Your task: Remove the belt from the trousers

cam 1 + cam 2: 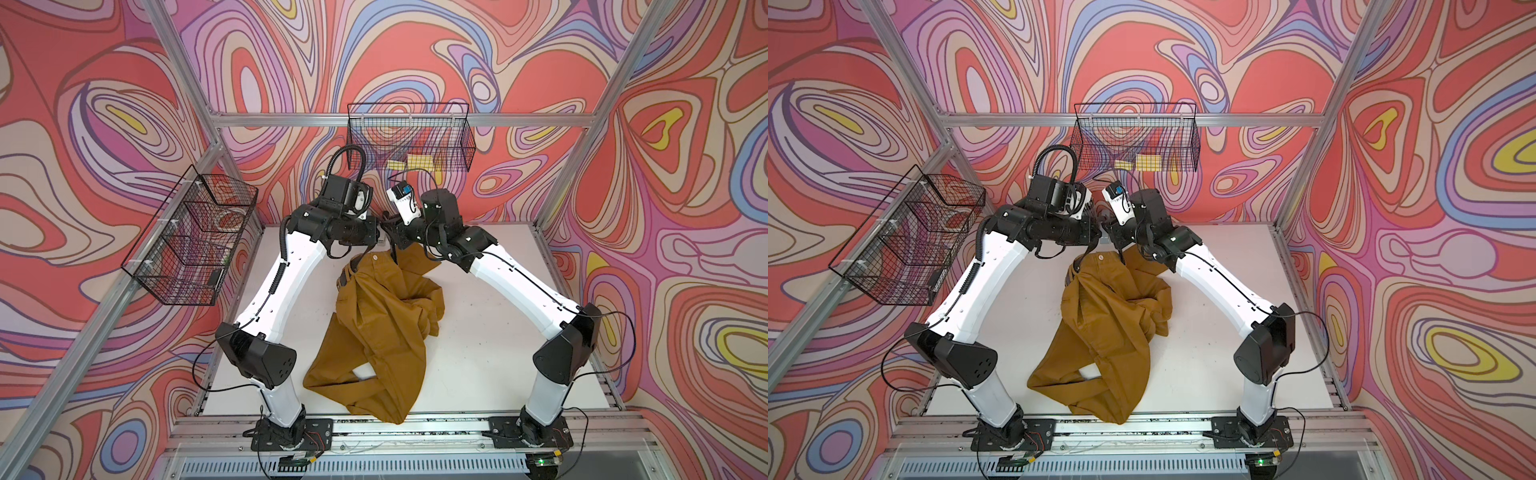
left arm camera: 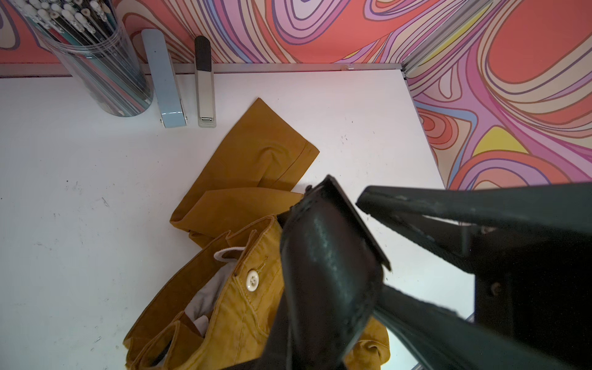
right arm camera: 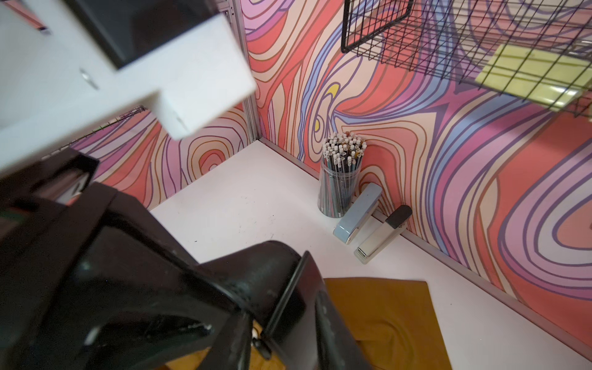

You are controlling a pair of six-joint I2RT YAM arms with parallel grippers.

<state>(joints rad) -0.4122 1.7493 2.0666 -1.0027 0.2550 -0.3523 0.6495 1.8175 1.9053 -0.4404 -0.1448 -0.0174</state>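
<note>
A pencil cup (image 3: 339, 189), blue stapler (image 3: 358, 213) and white stapler (image 3: 381, 235) line the wall (image 3: 448, 160).

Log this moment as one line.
left gripper: shut on belt; right gripper: at belt, grip unclear; trousers: on table; belt: partly in waistband

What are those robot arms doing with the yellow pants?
A robot is working a black belt out of mustard trousers crumpled on the white table. The left pincer seems shut on the belt's lifted end, and the right pincer stands open around it. The belt is not out yet.
</note>
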